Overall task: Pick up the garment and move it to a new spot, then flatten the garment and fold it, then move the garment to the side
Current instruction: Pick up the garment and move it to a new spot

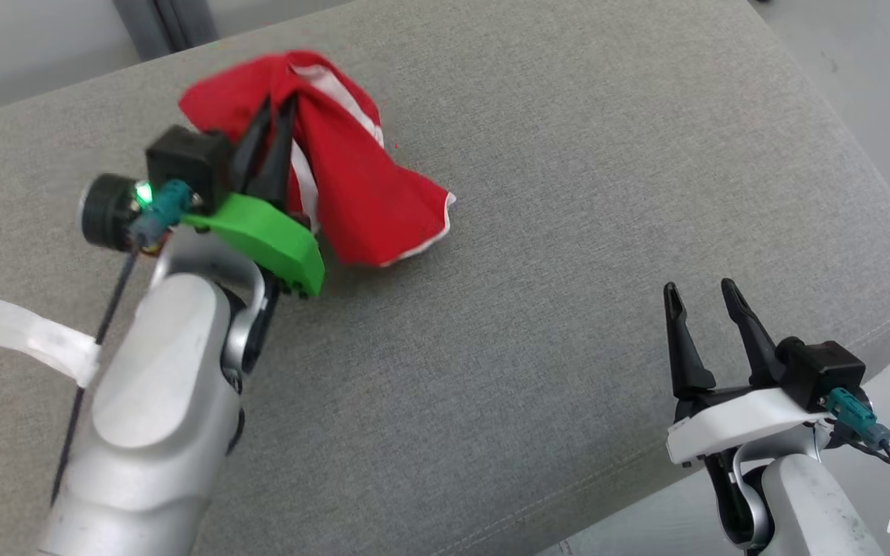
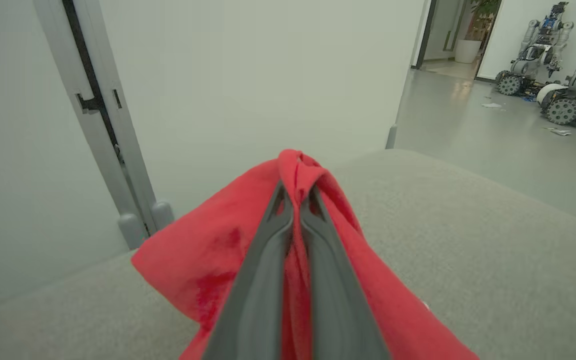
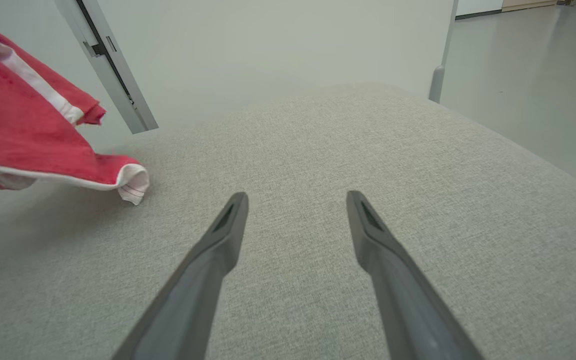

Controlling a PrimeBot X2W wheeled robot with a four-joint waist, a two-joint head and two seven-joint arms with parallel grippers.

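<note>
While the left tool (image 1: 277, 106) is clenched on a bunched fold of the red garment (image 1: 360, 193), the cloth sits at about eleven o'clock in the head view. Its white-trimmed hem drapes toward five o'clock over the grey cushion (image 1: 568, 232). At four o'clock the right tool (image 1: 699, 289) hovers released, well apart from the garment.

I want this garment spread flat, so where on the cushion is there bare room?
The middle and right of the cushion are bare, between the red garment and the open right hand. Also the near strip left of that hand. The far left is crowded: the left hand is shut on the garment there.
</note>
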